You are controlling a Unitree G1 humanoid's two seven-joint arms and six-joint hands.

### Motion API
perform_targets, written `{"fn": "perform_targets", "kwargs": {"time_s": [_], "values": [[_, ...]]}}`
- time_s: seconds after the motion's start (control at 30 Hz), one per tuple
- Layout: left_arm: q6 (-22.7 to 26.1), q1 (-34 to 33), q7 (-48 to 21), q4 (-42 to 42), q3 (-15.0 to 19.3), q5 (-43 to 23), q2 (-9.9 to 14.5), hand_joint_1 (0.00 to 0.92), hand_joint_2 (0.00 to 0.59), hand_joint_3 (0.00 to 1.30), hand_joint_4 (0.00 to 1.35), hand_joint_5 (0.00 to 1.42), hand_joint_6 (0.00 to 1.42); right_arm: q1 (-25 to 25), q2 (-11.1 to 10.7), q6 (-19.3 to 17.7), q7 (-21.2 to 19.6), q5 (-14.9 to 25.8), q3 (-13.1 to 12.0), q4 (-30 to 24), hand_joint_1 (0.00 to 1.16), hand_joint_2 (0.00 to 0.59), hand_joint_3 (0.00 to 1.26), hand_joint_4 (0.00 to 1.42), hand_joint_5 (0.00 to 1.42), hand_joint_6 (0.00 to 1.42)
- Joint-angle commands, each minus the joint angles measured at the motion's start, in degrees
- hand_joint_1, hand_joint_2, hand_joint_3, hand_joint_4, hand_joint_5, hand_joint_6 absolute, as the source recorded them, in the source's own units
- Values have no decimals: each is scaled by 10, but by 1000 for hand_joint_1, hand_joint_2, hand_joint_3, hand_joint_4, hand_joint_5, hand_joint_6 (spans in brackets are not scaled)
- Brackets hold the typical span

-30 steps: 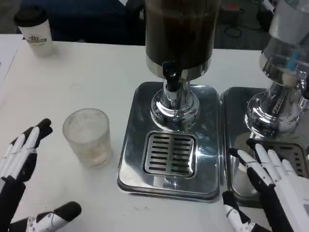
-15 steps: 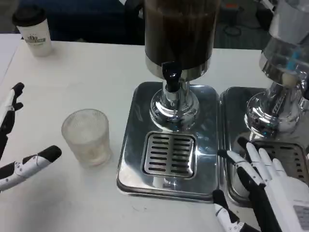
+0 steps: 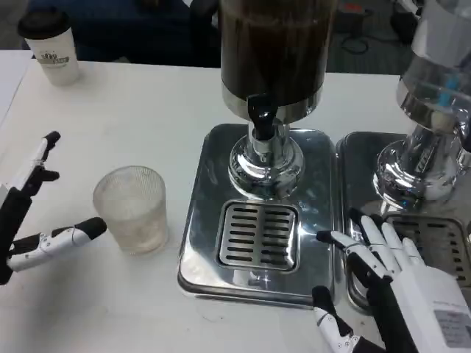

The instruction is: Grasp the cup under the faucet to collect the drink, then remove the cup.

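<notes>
L hand [image 3: 33, 220] low at the table's left edge, fingers spread wide, holding nothing. One finger points up and away, thumb lies flat with its black tip aimed at the cup [image 3: 131, 209]; tip near the cup wall, not touching. Black palm faces inward toward the cup.

Cup: clear ribbed glass, upright on the white table [image 3: 132, 118], just inboard of L hand's thumb tip, between L hand and the drip tray [image 3: 257, 213]. It stands beside the tray's left rim, off the tray, not under the faucet [image 3: 261, 118]. Contents unclear.

R hand [image 3: 386, 283] at lower right, white back up, fingers fanned apart and extended fwd, holding nothing. Fingertips lie over the seam between the drip tray and a second tray [image 3: 353, 158] to its outer side; thumb sticks out toward the first tray's front corner. Small grey label on the hand's back, text too small to read.

Ahead of R hand's fingertips: slotted grate [image 3: 259, 234] in the tray, then chrome pedestal and black-handled faucet, then the dispenser [image 3: 274, 51] w/ dark drink in its tank.

Ahead and outboard of R hand: second dispenser [image 3: 430, 110], chrome base, clear tank.

Far ahead of L hand: paper cup [image 3: 50, 45], black lid, dark printed logo, unreadable.
</notes>
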Motion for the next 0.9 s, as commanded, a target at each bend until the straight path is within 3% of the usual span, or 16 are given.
{"fn": "perform_targets", "kwargs": {"time_s": [0.03,0.5,0.9], "values": [[-14,-46,16,54,-38,25,22,136,0,0,12,235,233,4,2,2,-21,-15,12,2,452,489,257,43,3,1],[24,-117,77,127,-133,79,38,135,0,0,21,242,239,13,1,4,-51,-25,40,4,453,489,282,64,25,29],[38,-156,83,155,-178,82,19,127,0,0,22,245,243,12,0,9,-56,-24,50,7,453,489,282,70,36,32]]}}
